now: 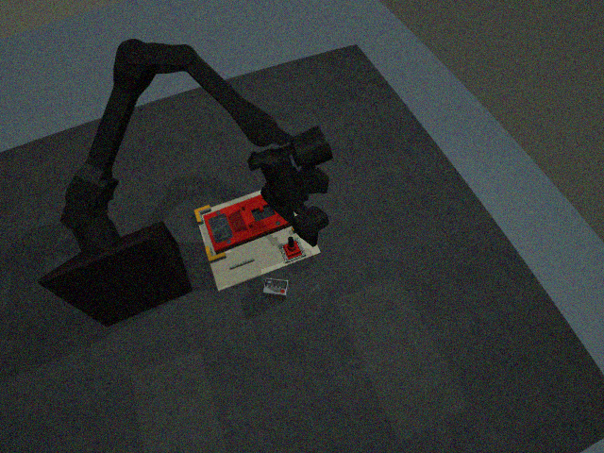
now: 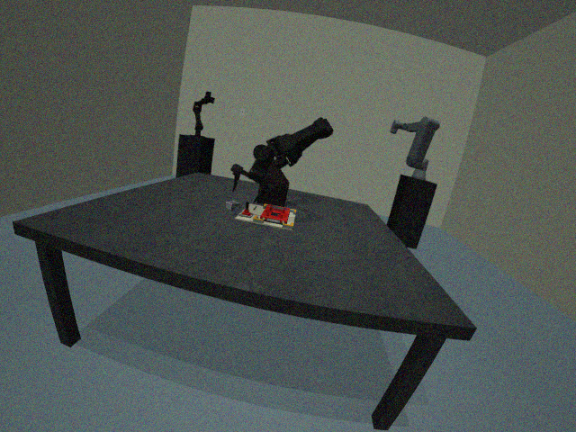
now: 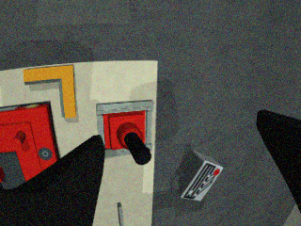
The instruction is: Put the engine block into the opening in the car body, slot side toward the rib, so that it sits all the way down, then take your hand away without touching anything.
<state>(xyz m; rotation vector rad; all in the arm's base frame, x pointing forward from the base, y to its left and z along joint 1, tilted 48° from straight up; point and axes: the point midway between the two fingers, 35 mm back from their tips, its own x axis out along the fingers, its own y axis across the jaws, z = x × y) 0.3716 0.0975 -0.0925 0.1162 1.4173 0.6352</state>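
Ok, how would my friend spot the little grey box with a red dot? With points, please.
On the dark table [image 1: 414,316] [image 2: 209,251], find the pale board [image 1: 239,273] [image 2: 289,227] [image 3: 124,82]. Just off its edge sits the small box [image 1: 276,286] [image 2: 231,204] [image 3: 203,181]. Unlike the red pieces, it's grey-white, with black markings and one red dot.

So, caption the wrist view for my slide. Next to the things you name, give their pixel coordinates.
Open black fingers above a white board [image 3: 123,181] bearing a red block with a black peg [image 3: 127,129].

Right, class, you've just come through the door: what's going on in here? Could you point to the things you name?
A black robot arm [image 1: 217,92] [image 2: 297,144] is over a pale board [image 1: 231,278] [image 3: 124,75], its pincer [image 1: 304,231] [image 2: 245,193] [image 3: 182,131] open and holding nothing. The red block [image 1: 293,251] [image 2: 246,213] [image 3: 139,120] with a black knob, likely the engine block, stands on the board beside the red car body [image 1: 254,235] [image 2: 284,213] [image 3: 39,127]. It isn't in the opening.
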